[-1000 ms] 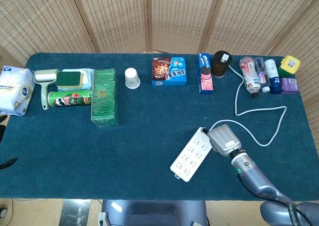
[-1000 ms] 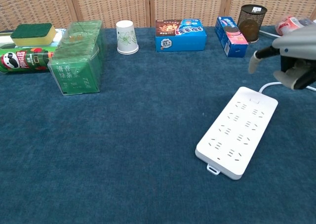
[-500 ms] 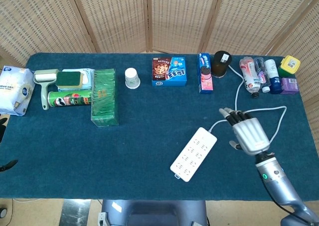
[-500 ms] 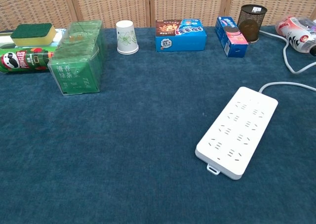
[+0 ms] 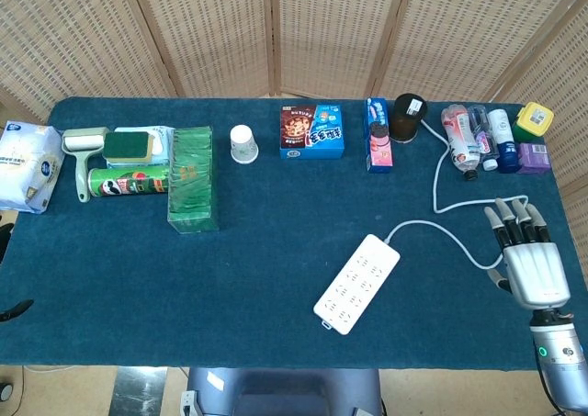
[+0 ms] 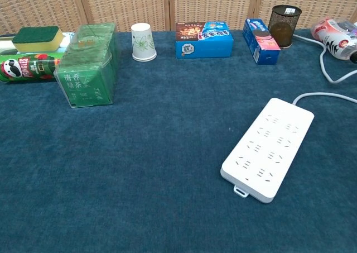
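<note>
- Now the right hand point(image 5: 530, 262) sits at the far right edge of the counter point(image 5: 257, 278), well apart from the white power strip point(image 5: 357, 283); a second ago it hung over the strip's cord end, and half a second ago it was midway between.
- That pull-back leaves the power strip lying flat and untouched, so I judge the contact with it as finished or broken off, not in progress.
- The power strip rests right of the counter's middle, lying diagonally, in the same spot as in the earlier frames; its cord point(image 5: 459, 241) loops off toward the bottles point(image 5: 473, 136) at the back right.
- The right hand holds nothing: its fingers point(image 5: 514, 216) are stretched out straight and slightly apart, pointing toward the back, just beside a bend of the cord, though whether they touch it cannot be told.
- The chest view shows the strip point(image 6: 268, 148) but no hand.
- The left hand shows only its dark fingertips, at the far left edge of the head view.
</note>
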Controlling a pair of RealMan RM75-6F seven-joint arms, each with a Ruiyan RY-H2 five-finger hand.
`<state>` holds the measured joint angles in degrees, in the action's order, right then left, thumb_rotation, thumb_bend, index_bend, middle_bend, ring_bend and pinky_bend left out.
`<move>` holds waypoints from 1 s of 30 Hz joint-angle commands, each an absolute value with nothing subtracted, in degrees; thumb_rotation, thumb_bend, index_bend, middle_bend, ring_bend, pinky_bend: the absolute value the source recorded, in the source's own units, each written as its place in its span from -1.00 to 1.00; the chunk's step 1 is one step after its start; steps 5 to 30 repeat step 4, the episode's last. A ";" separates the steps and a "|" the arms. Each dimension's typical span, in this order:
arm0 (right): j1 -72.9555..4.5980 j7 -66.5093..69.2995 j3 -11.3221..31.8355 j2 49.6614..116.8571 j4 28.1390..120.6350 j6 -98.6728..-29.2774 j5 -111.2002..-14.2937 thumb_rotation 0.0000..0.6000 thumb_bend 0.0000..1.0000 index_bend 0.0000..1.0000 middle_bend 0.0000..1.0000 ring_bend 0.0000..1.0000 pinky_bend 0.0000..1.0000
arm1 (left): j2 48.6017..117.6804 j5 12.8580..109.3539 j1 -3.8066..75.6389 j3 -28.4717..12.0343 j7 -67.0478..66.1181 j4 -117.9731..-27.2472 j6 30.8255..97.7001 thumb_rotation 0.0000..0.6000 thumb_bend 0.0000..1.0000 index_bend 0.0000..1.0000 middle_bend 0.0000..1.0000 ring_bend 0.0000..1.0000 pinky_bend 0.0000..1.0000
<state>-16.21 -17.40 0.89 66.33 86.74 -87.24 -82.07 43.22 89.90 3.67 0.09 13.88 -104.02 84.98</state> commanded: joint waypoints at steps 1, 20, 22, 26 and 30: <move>-15.53 -19.09 1.75 65.73 87.84 -86.86 -80.90 1.00 -1.00 -0.84 -0.96 -1.00 -1.00 | 43.53 89.91 3.56 0.18 13.69 -103.71 85.06 1.00 -0.75 -1.00 -1.00 -1.00 -1.00; -15.23 -19.98 2.42 65.40 88.86 -86.78 -80.29 1.00 -1.00 -0.82 -0.96 -1.00 -1.00 | 43.80 89.91 3.46 0.16 13.46 -103.50 85.28 1.00 -0.75 -1.00 -1.00 -1.00 -1.00; -15.23 -19.98 2.42 65.40 88.86 -86.78 -80.29 1.00 -1.00 -0.82 -0.96 -1.00 -1.00 | 43.80 89.91 3.46 0.16 13.46 -103.50 85.28 1.00 -0.75 -1.00 -1.00 -1.00 -1.00; -15.23 -19.98 2.42 65.40 88.86 -86.78 -80.29 1.00 -1.00 -0.82 -0.96 -1.00 -1.00 | 43.80 89.91 3.46 0.16 13.46 -103.50 85.28 1.00 -0.75 -1.00 -1.00 -1.00 -1.00; -15.23 -19.98 2.42 65.40 88.86 -86.78 -80.29 1.00 -1.00 -0.82 -0.96 -1.00 -1.00 | 43.80 89.91 3.46 0.16 13.46 -103.50 85.28 1.00 -0.75 -1.00 -1.00 -1.00 -1.00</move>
